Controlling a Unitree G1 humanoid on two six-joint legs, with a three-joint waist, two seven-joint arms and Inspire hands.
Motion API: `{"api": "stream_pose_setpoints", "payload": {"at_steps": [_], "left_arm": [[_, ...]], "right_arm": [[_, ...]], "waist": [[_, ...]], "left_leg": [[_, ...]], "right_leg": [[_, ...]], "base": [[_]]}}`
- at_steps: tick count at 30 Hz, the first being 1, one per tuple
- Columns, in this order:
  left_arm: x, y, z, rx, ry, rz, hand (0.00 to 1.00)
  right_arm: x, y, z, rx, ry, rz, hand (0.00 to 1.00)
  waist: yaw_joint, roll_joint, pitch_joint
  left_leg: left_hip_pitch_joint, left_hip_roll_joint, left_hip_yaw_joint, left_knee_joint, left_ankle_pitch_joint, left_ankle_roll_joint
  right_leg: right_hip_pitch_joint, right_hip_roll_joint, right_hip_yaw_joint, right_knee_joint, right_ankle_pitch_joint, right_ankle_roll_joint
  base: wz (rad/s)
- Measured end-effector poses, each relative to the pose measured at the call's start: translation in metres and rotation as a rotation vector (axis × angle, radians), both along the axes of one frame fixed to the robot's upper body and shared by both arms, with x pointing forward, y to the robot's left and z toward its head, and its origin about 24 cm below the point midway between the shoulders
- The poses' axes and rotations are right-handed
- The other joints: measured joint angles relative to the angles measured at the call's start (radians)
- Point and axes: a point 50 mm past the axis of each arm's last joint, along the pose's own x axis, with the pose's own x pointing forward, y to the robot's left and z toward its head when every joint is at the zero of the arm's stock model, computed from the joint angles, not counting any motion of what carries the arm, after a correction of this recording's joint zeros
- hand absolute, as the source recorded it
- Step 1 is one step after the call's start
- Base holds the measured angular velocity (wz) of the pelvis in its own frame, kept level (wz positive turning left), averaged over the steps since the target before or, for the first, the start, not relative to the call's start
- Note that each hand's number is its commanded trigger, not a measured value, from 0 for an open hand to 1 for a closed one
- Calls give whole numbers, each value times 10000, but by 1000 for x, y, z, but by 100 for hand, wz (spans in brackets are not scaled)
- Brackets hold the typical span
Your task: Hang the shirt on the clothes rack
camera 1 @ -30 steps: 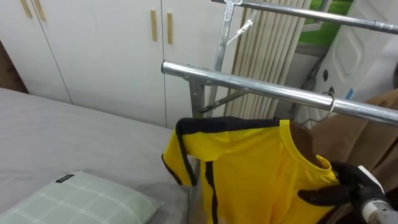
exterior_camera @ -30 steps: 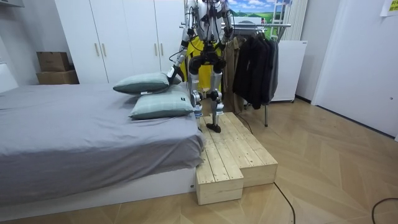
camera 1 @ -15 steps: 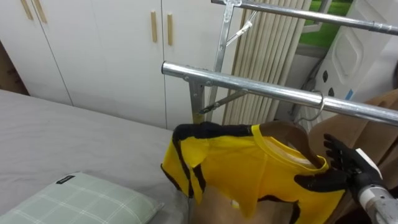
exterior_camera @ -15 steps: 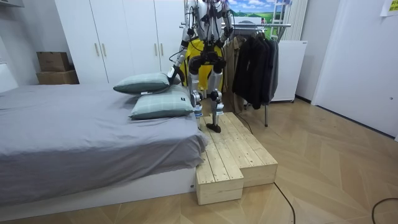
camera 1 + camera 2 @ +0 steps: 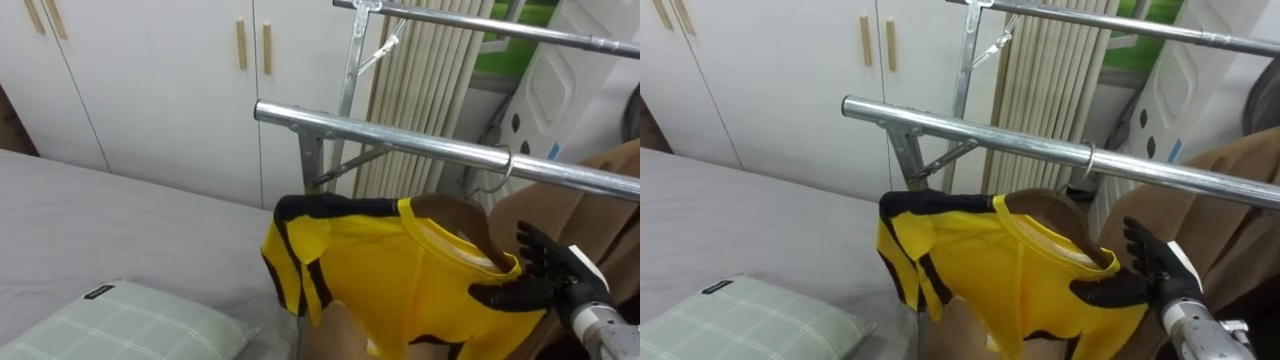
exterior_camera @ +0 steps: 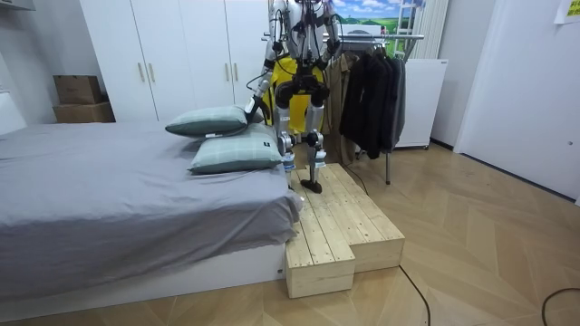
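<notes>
A yellow shirt (image 5: 400,270) with black trim hangs on a wooden hanger. The hanger's hook (image 5: 505,165) sits over the lower metal rail (image 5: 400,140) of the clothes rack. My right hand (image 5: 545,280) is at the shirt's right shoulder, open with its fingers spread and the thumb against the cloth. In the room view I stand on a wooden platform (image 6: 344,226) facing the rack, and my left hand (image 6: 256,110) hangs low beside the bed.
A second rail (image 5: 480,25) runs higher up behind. A brown coat (image 5: 600,200) hangs to the right of the shirt, with dark clothes (image 6: 372,91) further along. The grey bed (image 5: 100,220) with a checked pillow (image 5: 130,320) lies to the left, before white wardrobe doors (image 5: 150,70).
My right hand's fingers have uncurled from the shirt's shoulder and spread. The hook has slid slightly left along the rail, and the shirt has turned so its neck opening shows.
</notes>
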Motion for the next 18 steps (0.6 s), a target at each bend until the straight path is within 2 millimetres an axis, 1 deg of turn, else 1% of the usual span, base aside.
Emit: {"api": "stream_pose_setpoints", "payload": {"at_steps": [3, 11, 14, 15, 16, 18], "left_arm": [[0, 0, 0, -3, 11, 0, 0], [-2, 0, 0, -3, 51, 35, 0], [-2, 0, 0, -9, 80, 50, 0], [-4, 0, -1, -24, 135, 97, 0], [-5, 0, -1, -49, 148, 185, 0], [-6, 1, -1, -60, 143, 242, 0]], "right_arm": [[0, 0, 1, 46, -69, -43, 0], [1, 1, 3, 259, -229, -85, 0], [-5, 1, 7, 214, -498, -30, 0], [-7, 1, 8, 230, -566, 2, 0], [-9, 0, 8, 237, -630, -44, 0], [-15, -6, 9, 275, -712, -334, 0]], "waist": [[-20, 14, -3], [-110, 71, 25], [-148, 88, 15], [-242, 85, 14], [-325, 85, 14], [-376, 82, 12]], "left_leg": [[23, 7, 59, 0, 0, 0], [104, 15, 74, -2, 1, -2], [113, 14, 70, -1, 3, -5], [112, 12, 83, -1, 3, -5], [111, 10, 84, -2, 2, -5], [111, 7, 94, -1, 2, -5]], "right_leg": [[0, 10, 59, 2, 0, 0], [-9, 44, 168, 133, -14, 6], [-12, 48, 179, 155, -33, 16], [-8, 47, 172, 152, -35, 20], [-6, 45, 173, 150, -35, 19], [-5, 42, 178, 147, -34, 18]], "base": [[-7], [-2], [0], [0], [0], [0]]}}
